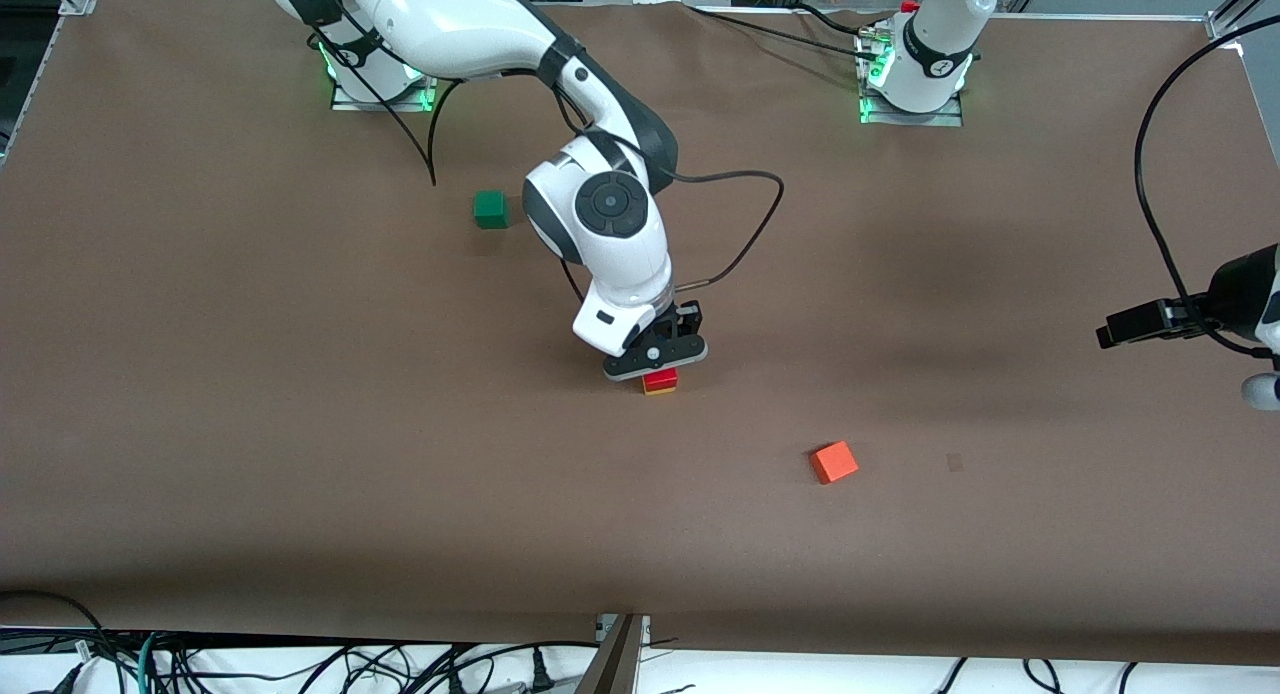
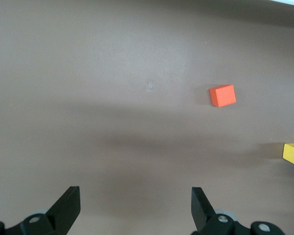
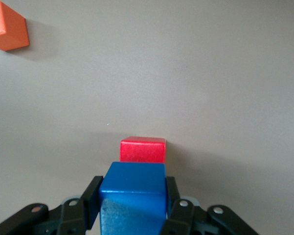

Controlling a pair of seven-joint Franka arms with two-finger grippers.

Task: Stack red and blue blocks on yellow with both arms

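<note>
Blue block [image 3: 133,188] sits clamped between the fingers [image 3: 92,196] of the right gripper [image 1: 662,354], jaws closed tight on its two side faces. In the right wrist view the block hangs directly above the red block [image 3: 143,149], slightly offset from it; whether the two touch cannot be told. Front view: the right gripper is low over the middle of the table [image 1: 200,394], and under it the red block [image 1: 660,378] rests on the yellow block [image 1: 660,389], of which only a thin strip shows. The blue block itself is hidden by the gripper in that view.

Left gripper [image 2: 136,205] hangs over the table toward the left arm's end, well apart from the stack; jaws spread wide, nothing between them. The left arm is moving. Its wrist view catches the edge of the stack, yellow block [image 2: 292,152] with red beside it at the frame edge.

Orange cube [image 1: 833,462] lies alone on the table, nearer the front camera than the stack and toward the left arm's end. Green cube [image 1: 490,209] lies farther from the front camera than the stack, beside the right arm's wrist [image 1: 600,214].
</note>
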